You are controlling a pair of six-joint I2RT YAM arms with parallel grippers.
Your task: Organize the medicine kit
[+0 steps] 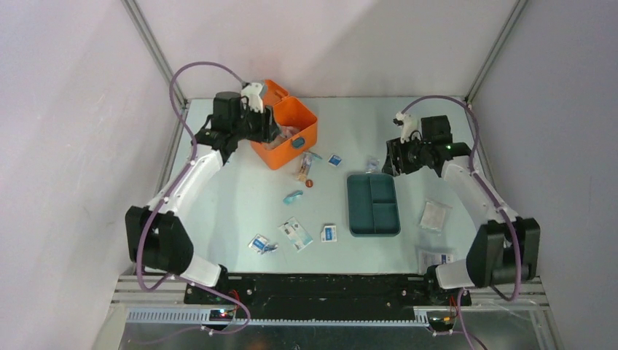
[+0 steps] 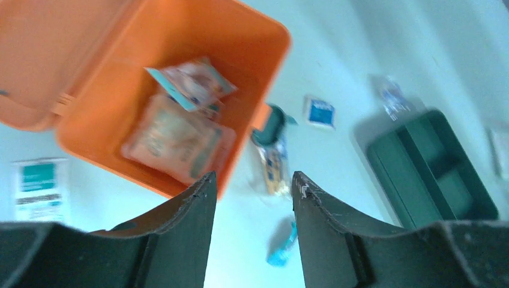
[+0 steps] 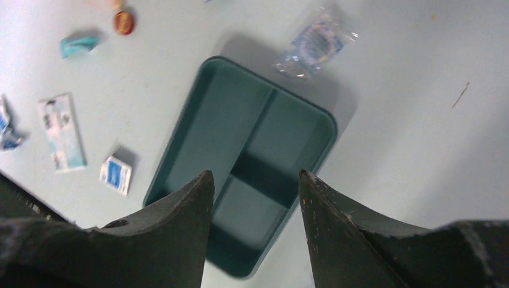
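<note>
The orange medicine kit (image 1: 291, 124) stands open at the back left with its lid (image 1: 273, 91) swung back. In the left wrist view the kit (image 2: 240, 54) holds a few packets (image 2: 174, 135). My left gripper (image 1: 271, 130) hangs open and empty over the kit's near rim, also seen in its own view (image 2: 252, 183). My right gripper (image 1: 392, 164) is open and empty above the far end of the dark teal compartment tray (image 1: 373, 204), which is empty (image 3: 240, 156).
Loose items lie on the table: a long sachet (image 1: 304, 166), a red disc (image 1: 309, 183), a blue wrapper (image 1: 293, 196), small white-blue packets (image 1: 335, 160) (image 1: 329, 232) (image 1: 295, 233) (image 1: 261, 244), a clear packet (image 1: 372, 165), gauze pouches (image 1: 434, 215) (image 1: 436, 257).
</note>
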